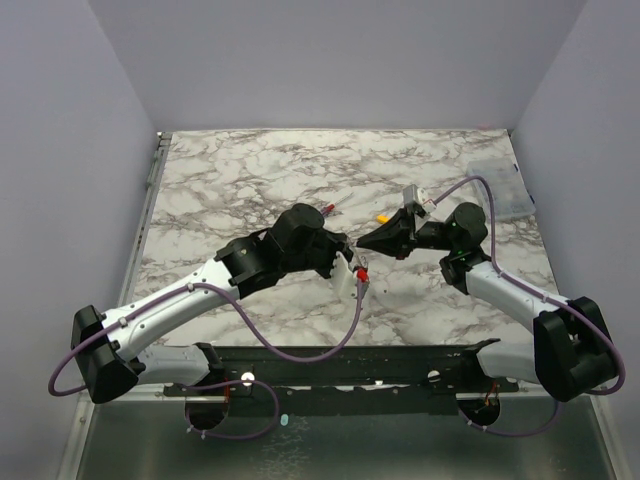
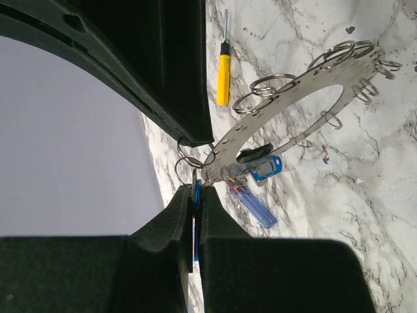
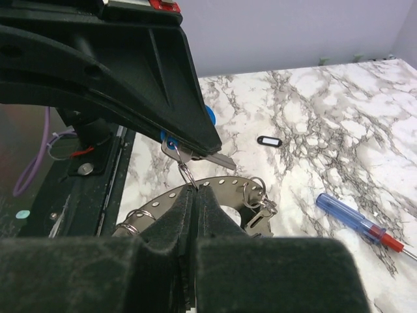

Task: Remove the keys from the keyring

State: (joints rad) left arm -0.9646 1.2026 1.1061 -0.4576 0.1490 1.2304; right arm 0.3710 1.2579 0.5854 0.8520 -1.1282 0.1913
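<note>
The keyring (image 2: pixel 296 101) is a flat grey metal loop with holes and several small split rings, held above the marble. My left gripper (image 2: pixel 194 190) is shut on a blue-headed key (image 2: pixel 196 195) that hangs from the loop by a small split ring (image 2: pixel 189 168). My right gripper (image 3: pixel 195 190) is shut on that small split ring. In the right wrist view the held key (image 3: pixel 195 153) shows under the left fingers (image 3: pixel 130 72). Another blue-tagged key (image 2: pixel 267 168) lies on the table beyond the loop. In the top view both grippers (image 1: pixel 352 272) (image 1: pixel 366 243) meet mid-table, hiding the loop.
A yellow-and-black screwdriver (image 2: pixel 223 72) lies on the marble beyond the loop. A red-and-blue screwdriver (image 3: pixel 355 218) lies under the loop. A black tag (image 3: pixel 268 140) lies apart on the table. A clear bag (image 1: pixel 500 190) sits far right.
</note>
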